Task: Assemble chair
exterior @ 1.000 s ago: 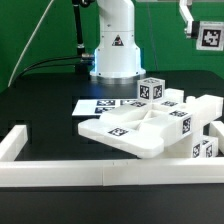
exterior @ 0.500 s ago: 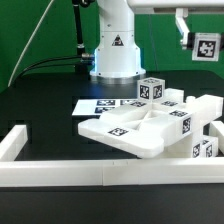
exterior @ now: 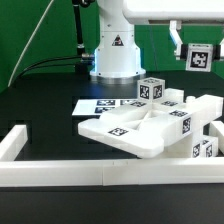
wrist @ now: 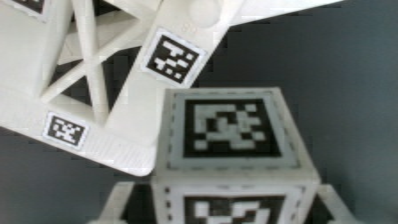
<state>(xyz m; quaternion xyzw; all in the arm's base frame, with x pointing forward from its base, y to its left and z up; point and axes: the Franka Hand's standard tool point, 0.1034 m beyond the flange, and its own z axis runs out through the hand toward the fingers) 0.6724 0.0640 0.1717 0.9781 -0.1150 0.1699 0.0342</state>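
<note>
My gripper (exterior: 190,47) hangs high at the exterior view's right, shut on a small white chair block (exterior: 199,59) with a black-and-white tag. In the wrist view that block (wrist: 222,130) fills the space between my two fingers (wrist: 121,201), which press on its sides. Beneath it lies the barred white chair frame (wrist: 98,85) with its own tags. On the table the big flat chair piece (exterior: 135,126) rests tilted, a tagged cube (exterior: 150,90) behind it, and more white pieces (exterior: 205,112) at the exterior view's right.
The marker board (exterior: 98,105) lies flat behind the chair pieces. A low white border rail (exterior: 60,173) runs along the front and bends back at the exterior view's left. The arm's white base (exterior: 113,52) stands at the back, cables beside it.
The gripper, still holding the tagged block, has moved down and toward the exterior view's left. The pieces on the table have not moved.
</note>
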